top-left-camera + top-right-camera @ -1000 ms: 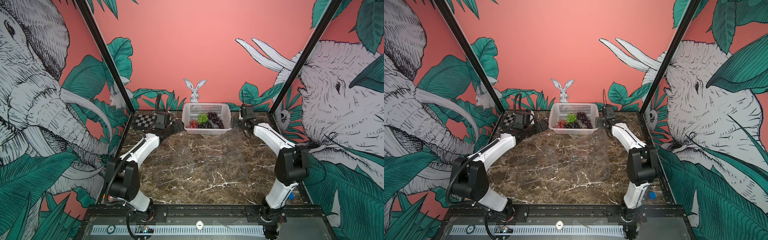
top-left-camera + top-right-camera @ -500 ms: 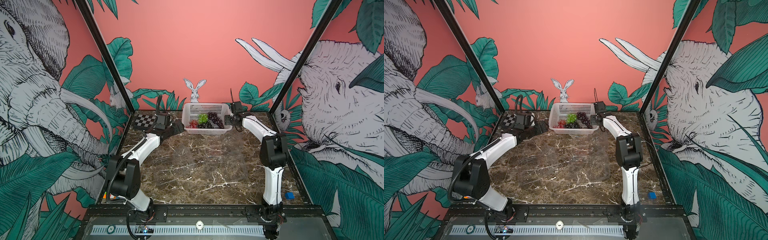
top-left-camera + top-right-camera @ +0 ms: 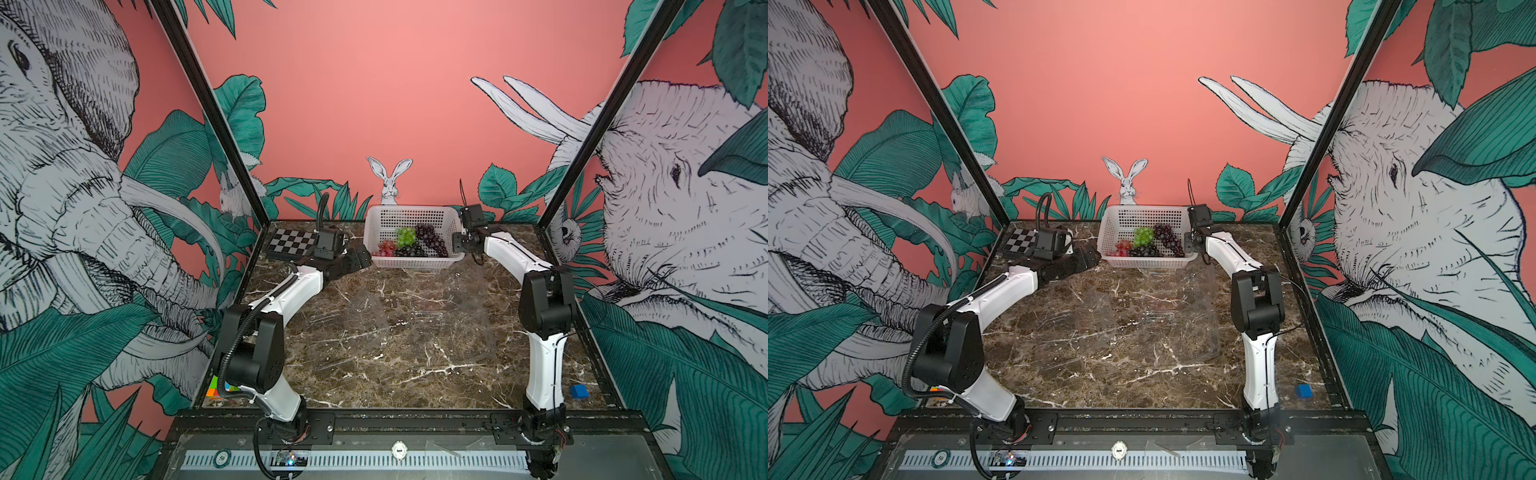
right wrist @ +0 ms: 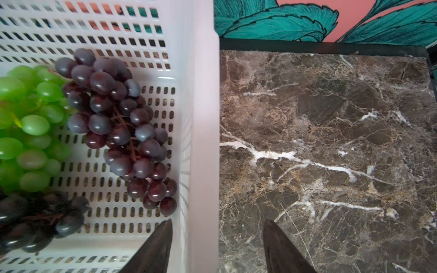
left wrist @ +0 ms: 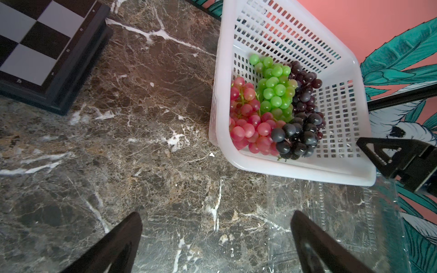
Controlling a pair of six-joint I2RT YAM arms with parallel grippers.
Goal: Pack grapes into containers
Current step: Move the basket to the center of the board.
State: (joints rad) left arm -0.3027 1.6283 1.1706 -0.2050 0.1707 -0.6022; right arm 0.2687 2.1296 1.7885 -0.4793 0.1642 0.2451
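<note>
Red [image 5: 248, 123], green [image 5: 274, 89], dark purple [image 4: 118, 123] and black [image 5: 295, 139] grapes lie bunched in the white perforated basket [image 3: 411, 210] at the back middle. Clear containers [image 3: 482, 332] stand on the marble in mid-table, faint in both top views; one [image 5: 354, 224] shows beside the basket. My left gripper [image 5: 216, 214] hangs open over bare marble by the basket's left front corner. My right gripper [image 4: 218, 221] is open astride the basket's right wall [image 4: 203, 118], one finger inside near the purple grapes and one outside.
A chessboard [image 3: 291, 243] lies at the back left next to my left wrist. A blue cube [image 3: 578, 391] sits at the front right and a coloured cube [image 3: 216, 388] at the front left edge. Black frame posts flank the table.
My right arm has swung left to the basket's right wall and its jaws have narrowed. The left arm has barely moved and stays open.
</note>
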